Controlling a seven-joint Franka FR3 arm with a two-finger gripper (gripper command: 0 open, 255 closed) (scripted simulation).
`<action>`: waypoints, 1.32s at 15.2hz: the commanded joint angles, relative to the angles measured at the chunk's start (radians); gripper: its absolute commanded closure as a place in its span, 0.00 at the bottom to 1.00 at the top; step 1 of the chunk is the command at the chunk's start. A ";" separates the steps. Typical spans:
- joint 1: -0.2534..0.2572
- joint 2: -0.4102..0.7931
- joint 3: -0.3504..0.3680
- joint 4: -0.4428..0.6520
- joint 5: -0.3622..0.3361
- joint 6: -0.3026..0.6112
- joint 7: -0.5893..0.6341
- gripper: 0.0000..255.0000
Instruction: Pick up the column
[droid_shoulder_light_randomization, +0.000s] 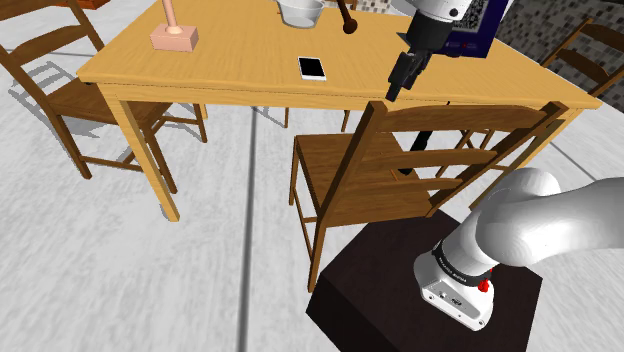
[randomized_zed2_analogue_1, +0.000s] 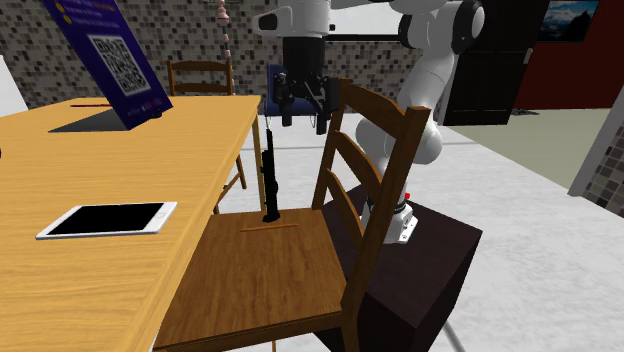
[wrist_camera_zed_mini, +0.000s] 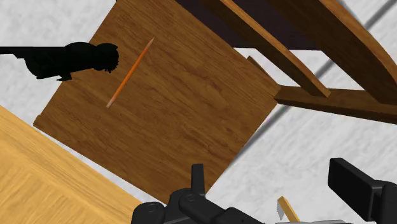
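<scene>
1. Gripper (randomized_zed2_analogue_1: 304, 112) hangs spread and empty above the chair (randomized_zed2_analogue_1: 260, 280)
2. Black column (randomized_zed2_analogue_1: 268, 175) stands upright on its seat
3. A descending finger could clip that slender column and topple it

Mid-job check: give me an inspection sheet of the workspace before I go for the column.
Surface: wooden chair seat beside a wooden table.
Job's things: black column standing upright on the chair seat, not held.
Clutter: orange pencil on the seat; white phone, purple QR board and bowl on the table.
Grippers: end effector open, above the seat, apart from the column.
Cables: nothing seen.
Surroundings: more wooden chairs, grey floor, stone-patterned wall.
</scene>
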 joint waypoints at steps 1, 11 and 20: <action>0.000 0.000 0.000 0.000 0.000 0.000 0.000 0.00; -0.124 0.032 -0.184 -0.028 -0.126 0.002 -0.117 0.00; -0.217 0.111 -0.335 0.001 -0.224 0.020 -0.213 0.00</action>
